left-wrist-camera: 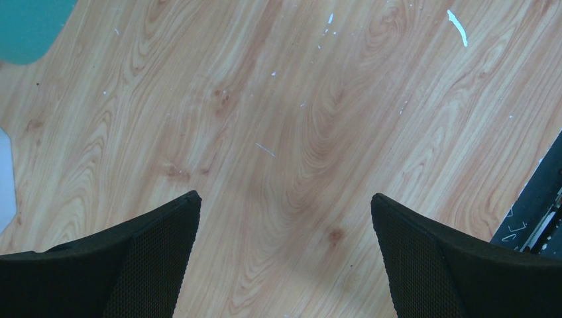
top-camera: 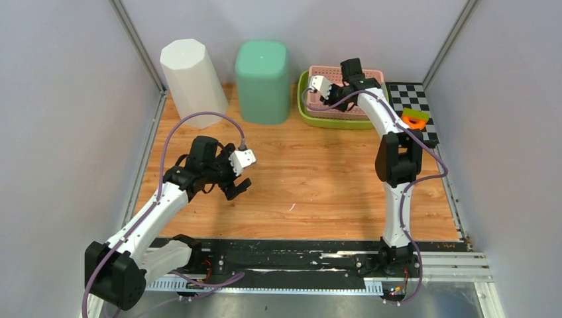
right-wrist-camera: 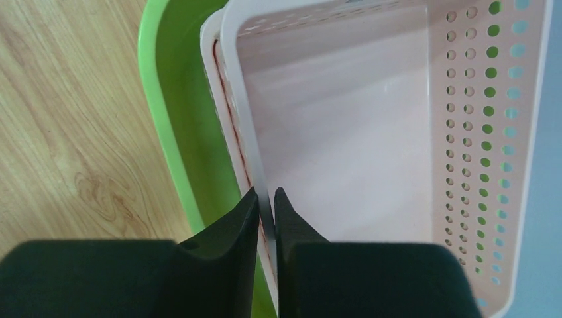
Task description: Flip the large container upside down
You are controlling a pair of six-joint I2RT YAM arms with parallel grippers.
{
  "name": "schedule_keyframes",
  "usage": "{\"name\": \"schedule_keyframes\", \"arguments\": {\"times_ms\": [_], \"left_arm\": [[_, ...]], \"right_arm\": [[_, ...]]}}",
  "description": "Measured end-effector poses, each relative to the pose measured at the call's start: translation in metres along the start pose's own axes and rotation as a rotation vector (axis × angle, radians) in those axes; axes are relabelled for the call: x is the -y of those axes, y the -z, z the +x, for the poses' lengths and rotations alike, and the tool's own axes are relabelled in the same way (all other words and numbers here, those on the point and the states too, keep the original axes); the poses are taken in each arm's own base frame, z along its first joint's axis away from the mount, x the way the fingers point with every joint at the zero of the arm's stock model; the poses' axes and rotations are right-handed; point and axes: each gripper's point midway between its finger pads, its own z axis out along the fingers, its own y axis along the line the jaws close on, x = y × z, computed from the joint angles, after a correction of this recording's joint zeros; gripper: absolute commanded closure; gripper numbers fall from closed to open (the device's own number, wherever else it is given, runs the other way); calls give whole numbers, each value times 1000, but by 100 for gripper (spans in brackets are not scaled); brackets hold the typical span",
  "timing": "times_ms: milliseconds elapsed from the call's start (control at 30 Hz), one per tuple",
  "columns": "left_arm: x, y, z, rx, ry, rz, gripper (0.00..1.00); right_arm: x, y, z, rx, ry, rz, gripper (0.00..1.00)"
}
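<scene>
Pink basket (right-wrist-camera: 344, 146), taken here as the large container, sits upright and mouth-up in a green tray (right-wrist-camera: 179, 119). Its left rim passes between the fingers of the right gripper (right-wrist-camera: 266, 193), and its floor spreads ahead and to the right of them. The jaws are almost closed, pinching only this thin rim. Likely failures follow from that hold. A grip on one edge leaves the rest of the basket free to swing or slip out as it is lifted and rolled over. A second pink edge (right-wrist-camera: 222, 112) lies just left of the fingers, and it cannot be told whether it is caught in the pinch. If it is a nested basket, it may ride up with the first or jam it. The tray wall, just left of the gripper, could catch the basket during the turn and be dragged along. The basket is shallow and rectangular, with smooth pale walls, a glossy bare floor, rows of round holes along the side right of the fingers, and nothing inside. The left gripper (left-wrist-camera: 285, 199) hovers well apart from it, jaws wide open and empty, with bare table (left-wrist-camera: 298, 99) between and ahead of its fingers. Two tall bins, mint (top-camera: 262, 79) and white (top-camera: 192, 79), stand beyond it.
</scene>
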Motion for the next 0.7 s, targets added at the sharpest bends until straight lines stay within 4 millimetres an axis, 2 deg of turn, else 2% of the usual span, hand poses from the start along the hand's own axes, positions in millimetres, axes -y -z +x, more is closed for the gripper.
{"name": "schedule_keyframes", "arguments": {"times_ms": [67, 333, 467, 700], "left_arm": [[0, 0, 0, 0, 0, 0, 0], [0, 0, 0, -1, -1, 0, 0], [0, 0, 0, -1, -1, 0, 0], [0, 0, 0, -1, -1, 0, 0]], "right_arm": [[2, 1, 0, -5, 10, 9, 97], [10, 5, -3, 4, 49, 47, 97], [16, 16, -10, 14, 71, 77, 97], [29, 47, -27, 30, 103, 153, 97]]}}
